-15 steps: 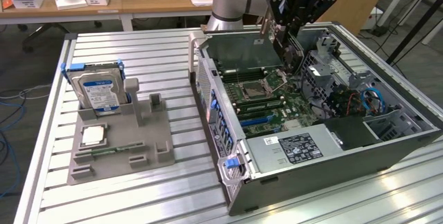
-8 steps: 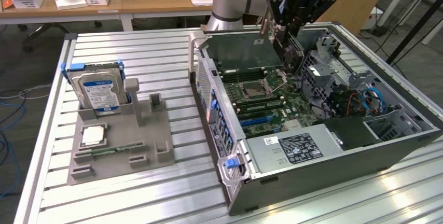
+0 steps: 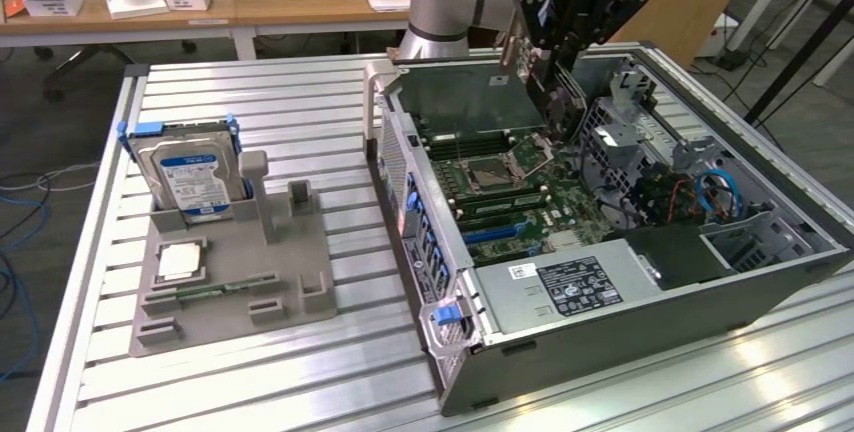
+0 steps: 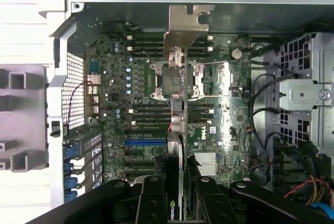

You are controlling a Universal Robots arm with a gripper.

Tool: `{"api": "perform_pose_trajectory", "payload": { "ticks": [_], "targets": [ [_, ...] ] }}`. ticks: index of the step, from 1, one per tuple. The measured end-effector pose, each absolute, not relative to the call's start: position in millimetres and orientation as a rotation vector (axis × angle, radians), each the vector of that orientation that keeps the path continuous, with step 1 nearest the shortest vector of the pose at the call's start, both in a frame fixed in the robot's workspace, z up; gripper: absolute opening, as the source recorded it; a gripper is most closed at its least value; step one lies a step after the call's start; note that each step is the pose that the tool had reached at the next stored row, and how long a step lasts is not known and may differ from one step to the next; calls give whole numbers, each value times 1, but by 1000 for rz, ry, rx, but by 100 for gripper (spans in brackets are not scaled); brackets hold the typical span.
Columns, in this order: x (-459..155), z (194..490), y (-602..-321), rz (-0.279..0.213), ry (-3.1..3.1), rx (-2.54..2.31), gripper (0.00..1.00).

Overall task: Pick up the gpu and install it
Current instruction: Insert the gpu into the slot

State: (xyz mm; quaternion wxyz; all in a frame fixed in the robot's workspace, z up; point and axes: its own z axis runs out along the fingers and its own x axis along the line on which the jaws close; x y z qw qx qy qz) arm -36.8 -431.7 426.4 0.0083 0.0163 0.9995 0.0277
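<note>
My gripper [image 3: 558, 47] is shut on the gpu [image 3: 545, 92], a thin black card that hangs upright above the motherboard [image 3: 514, 202] of the open computer case [image 3: 667, 317]. In the wrist view the gpu [image 4: 178, 125] shows edge-on between the black fingers [image 4: 151, 203], with its silver bracket [image 4: 185, 25] at the far end. The card sits over the processor socket [image 4: 177, 80] and is clear of the board. The blue expansion slot [image 4: 143, 142] lies to one side of it.
On the exterior view's left, a grey holder [image 3: 227, 282] carries a blue-labelled hard drive [image 3: 194, 177], a processor chip [image 3: 180, 262] and a slim green memory stick [image 3: 220, 290]. The case has a drive cage [image 3: 627, 122] and loose cables [image 3: 714, 187] on the exterior view's right. Desks stand behind.
</note>
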Motion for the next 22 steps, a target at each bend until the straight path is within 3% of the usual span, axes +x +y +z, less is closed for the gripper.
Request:
{"api": "perform_pose_trajectory", "payload": {
  "ticks": [22],
  "targets": [
    [-37,426,-432,87,3125,-22,26]
  ]
}}
